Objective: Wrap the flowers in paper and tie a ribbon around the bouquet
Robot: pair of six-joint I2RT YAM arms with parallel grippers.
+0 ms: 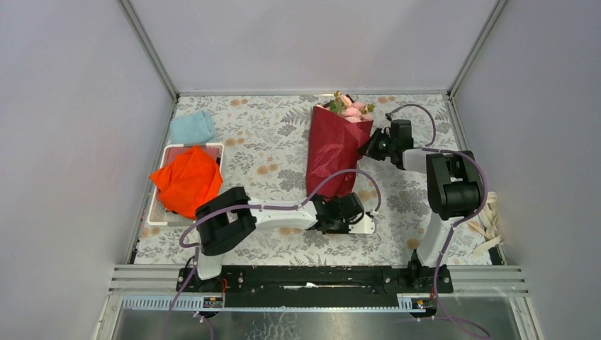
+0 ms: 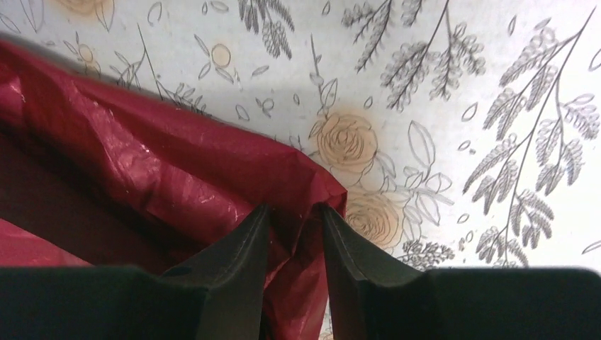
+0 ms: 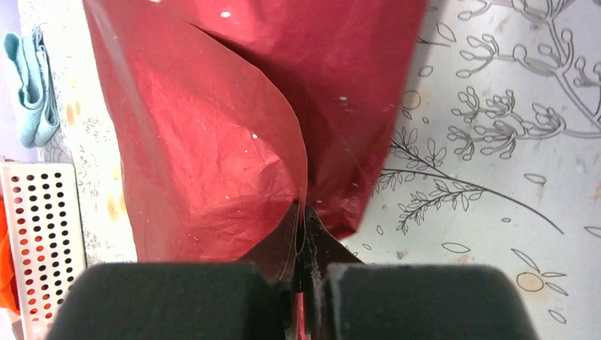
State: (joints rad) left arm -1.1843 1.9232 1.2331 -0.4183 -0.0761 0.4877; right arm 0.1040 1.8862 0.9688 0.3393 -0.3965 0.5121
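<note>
Flowers (image 1: 351,108) filled the paper (image 1: 329,152) cone's far mouth, mid-table; a white tray (image 1: 173,149) on the left held an orange cloth (image 1: 186,180). Right pincer (image 3: 303,212) clenched the paper's edge; left pincer (image 2: 294,216) straddled its near tip, parted.

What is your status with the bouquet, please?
Right fingers shut on paper edge. Left fingers open, astride bouquet's narrow end. Ribbon untouched, at table's right edge. Nothing in the way.

You can't see the stems of the flowers (image 1: 351,110); the paper (image 1: 332,152) hides them. In both wrist views it runs off the edge. The ribbon (image 1: 490,228) is too small to tell how it lies. An orange cloth (image 1: 186,180) covers most of the tray (image 3: 42,234).
</note>
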